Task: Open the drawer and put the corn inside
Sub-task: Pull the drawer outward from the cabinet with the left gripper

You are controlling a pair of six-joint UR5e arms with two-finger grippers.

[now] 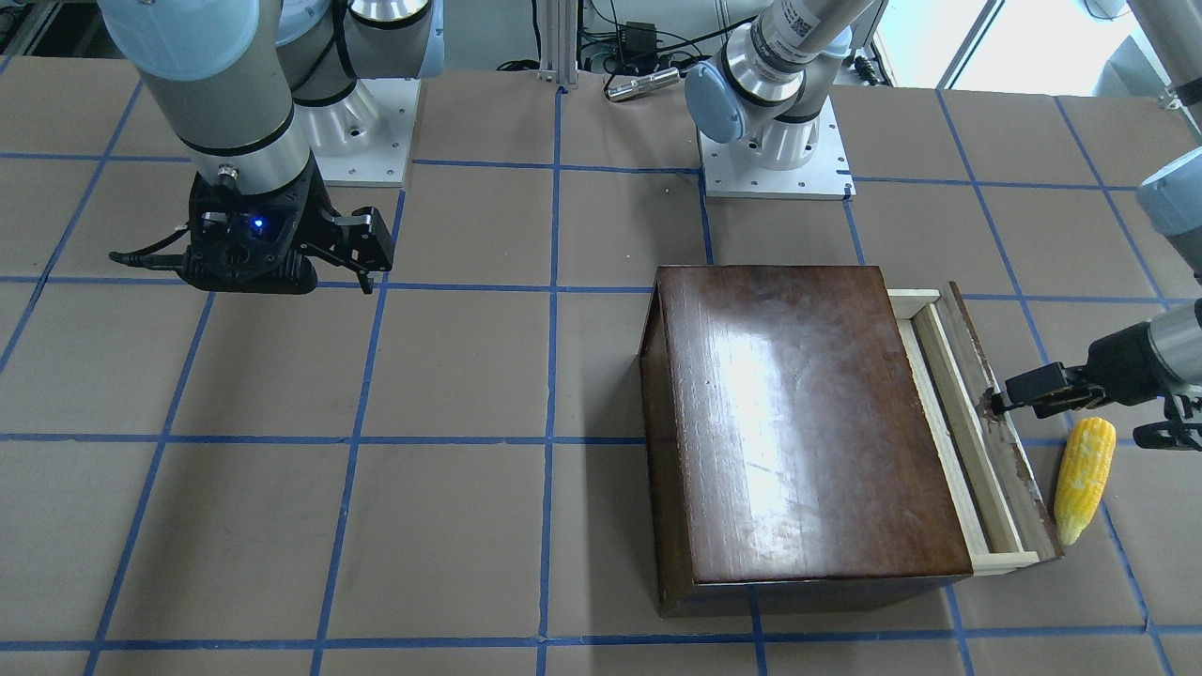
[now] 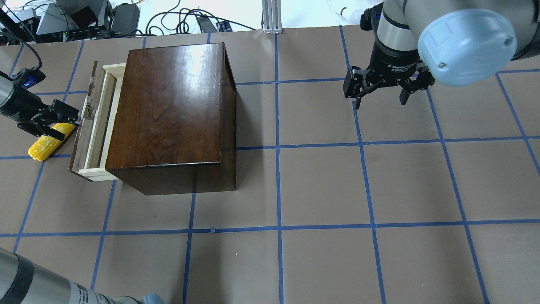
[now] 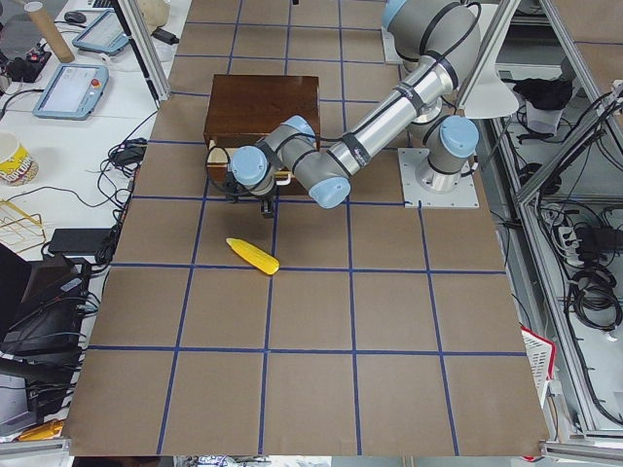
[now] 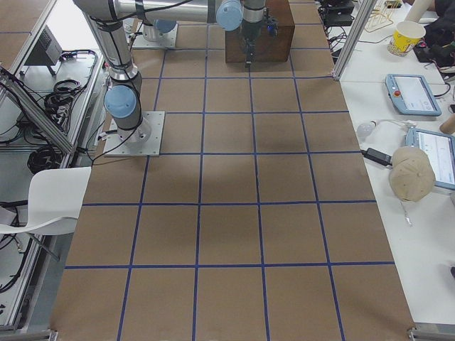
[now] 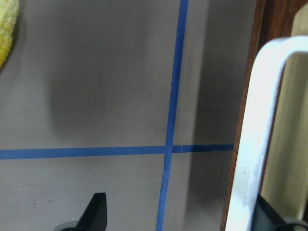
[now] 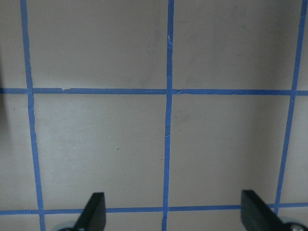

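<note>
The left gripper (image 1: 997, 404) sits right at the drawer's front, its jaws spread wide and clamped on nothing. In the wrist view the pale looped handle (image 5: 255, 120) stands between the two fingers, close against one of them, so it looks hooked rather than pinched. The drawer (image 1: 1005, 562) is out only a little way: a narrow strip of pale tray shows past the dark box (image 1: 798, 422), probably too slim a gap for the cob to drop in flat. Just beside the front panel, outside it, the corn (image 1: 1085, 474) lies on the table (image 1: 451, 376), under the left wrist and touched by neither arm. Far across the table the right gripper (image 2: 379, 100) hangs over bare grid squares, jaws wide apart and empty.

I judge the task early on — opening begun but not finished. Left to do: pull the drawer further out, let go of the handle, pick up the corn and lay it in the tray.
</note>
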